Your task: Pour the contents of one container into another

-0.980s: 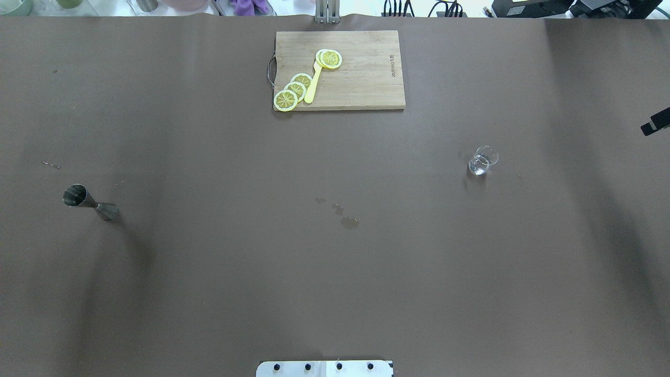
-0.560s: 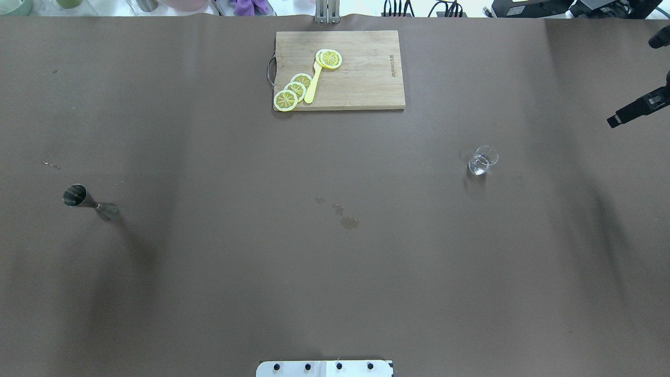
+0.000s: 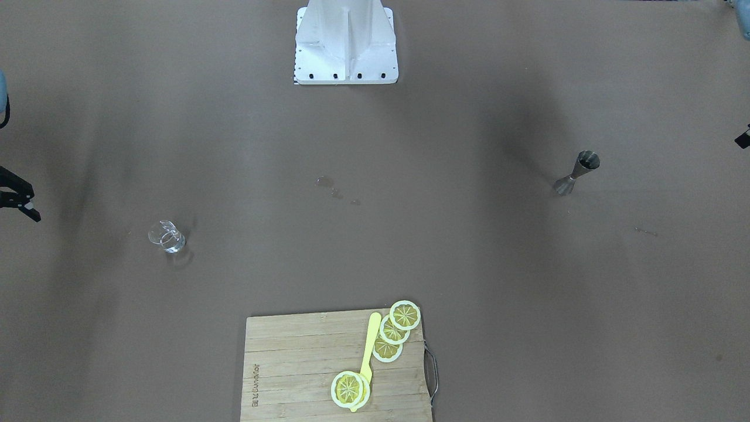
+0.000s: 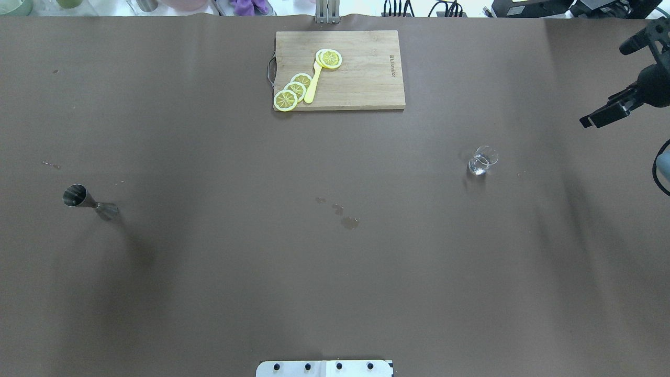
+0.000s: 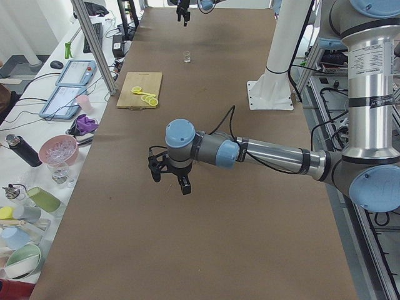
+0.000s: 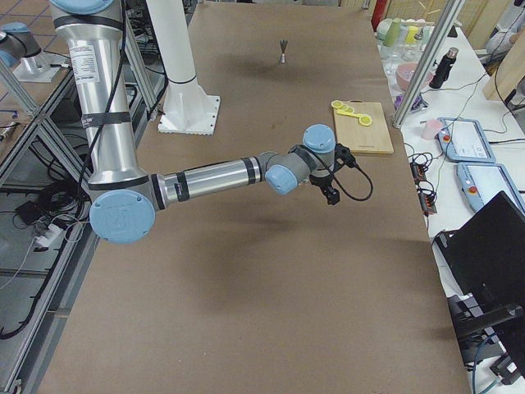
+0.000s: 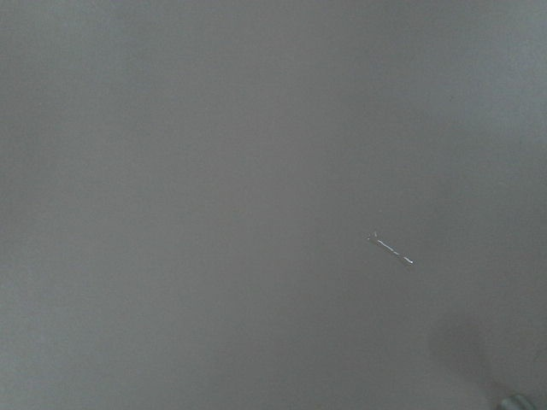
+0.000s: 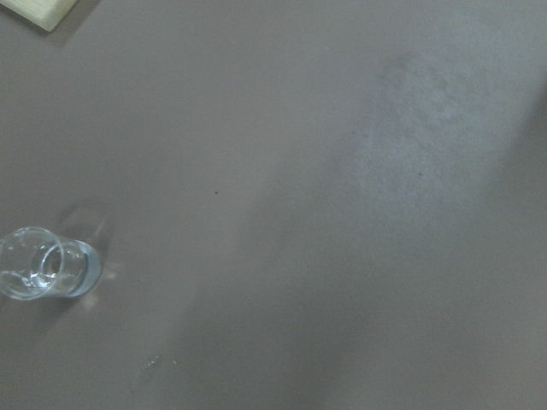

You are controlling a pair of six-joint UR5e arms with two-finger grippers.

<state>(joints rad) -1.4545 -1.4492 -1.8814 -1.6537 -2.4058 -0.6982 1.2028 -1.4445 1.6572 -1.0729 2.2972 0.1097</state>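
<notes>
A long table under a matte brown sheet [image 4: 209, 288] filled the middle of the room, with soft shadows lying in broad streaks across it. In the exterior left view a cluttered white side bench [image 5: 28, 128] ran down the frame's left edge, behind a slanting aluminium post [image 5: 94, 44]. In the exterior right view, reddish floor tiles [image 6: 18, 8] showed at upper left, and tangled dark cables [image 6: 41, 217] lay lower down.
</notes>
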